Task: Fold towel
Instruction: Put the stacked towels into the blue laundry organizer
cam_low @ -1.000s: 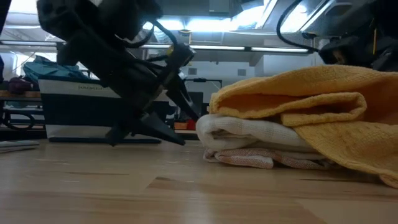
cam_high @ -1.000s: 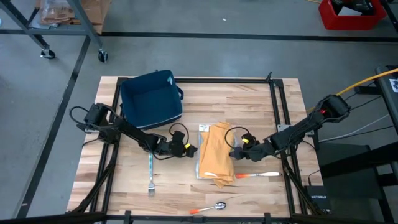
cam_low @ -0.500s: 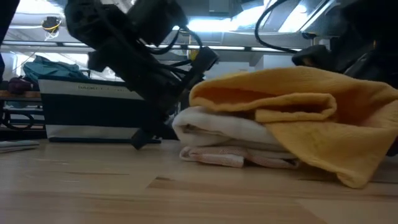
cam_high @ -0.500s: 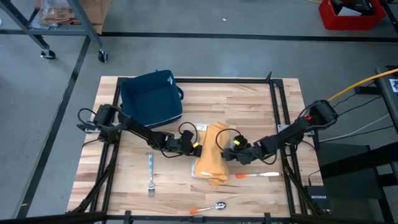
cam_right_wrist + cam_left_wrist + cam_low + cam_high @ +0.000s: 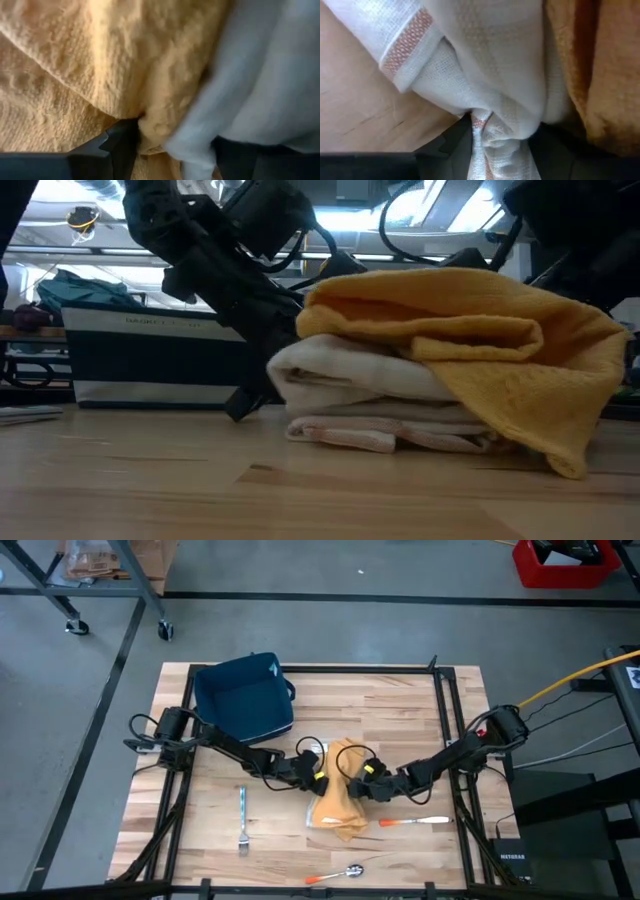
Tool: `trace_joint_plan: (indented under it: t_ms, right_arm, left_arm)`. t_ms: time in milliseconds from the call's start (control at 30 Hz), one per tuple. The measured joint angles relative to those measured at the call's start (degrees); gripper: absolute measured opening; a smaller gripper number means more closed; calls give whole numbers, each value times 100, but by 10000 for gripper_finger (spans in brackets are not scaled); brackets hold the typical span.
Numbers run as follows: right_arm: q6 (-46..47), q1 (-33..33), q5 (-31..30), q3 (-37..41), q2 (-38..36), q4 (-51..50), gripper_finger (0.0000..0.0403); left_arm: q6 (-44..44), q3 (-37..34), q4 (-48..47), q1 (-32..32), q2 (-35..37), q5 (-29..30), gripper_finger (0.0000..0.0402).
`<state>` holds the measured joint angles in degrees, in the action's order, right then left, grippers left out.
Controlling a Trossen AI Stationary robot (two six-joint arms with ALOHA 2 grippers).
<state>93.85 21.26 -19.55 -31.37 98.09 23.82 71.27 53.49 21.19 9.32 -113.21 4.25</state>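
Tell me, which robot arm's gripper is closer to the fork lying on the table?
Left. The left gripper sits at the towel pile's near edge, just beyond the fork. The right gripper is at the pile's opposite side, farther away.

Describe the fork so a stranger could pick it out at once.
Start at the dark blue bin at the table's far left. Straight toward the near edge from it, a fork lies alone on bare wood. Unlike the two utensils with orange handles, it has a light blue handle.
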Motion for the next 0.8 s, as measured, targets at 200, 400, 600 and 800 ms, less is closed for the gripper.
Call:
trace_joint_plan:
  t_ms: [200, 400, 600, 800]
  right_arm:
    - [-413, 2, -79, -200, 19, -3, 176]
    - [-429, 4, -186, -213, 16, 76, 115]
    - [-433, 20, -260, -213, 23, 271, 92]
    - [-510, 20, -353, -233, 25, 334, 89]
  left_arm:
    - [-583, -19, 74, 49, 28, -2, 117]
    - [-1033, -26, 101, 107, 96, 26, 58]
    - [-1579, -31, 68, 107, 269, 13, 38]
    - [-1603, -31, 34, 109, 313, 0, 39]
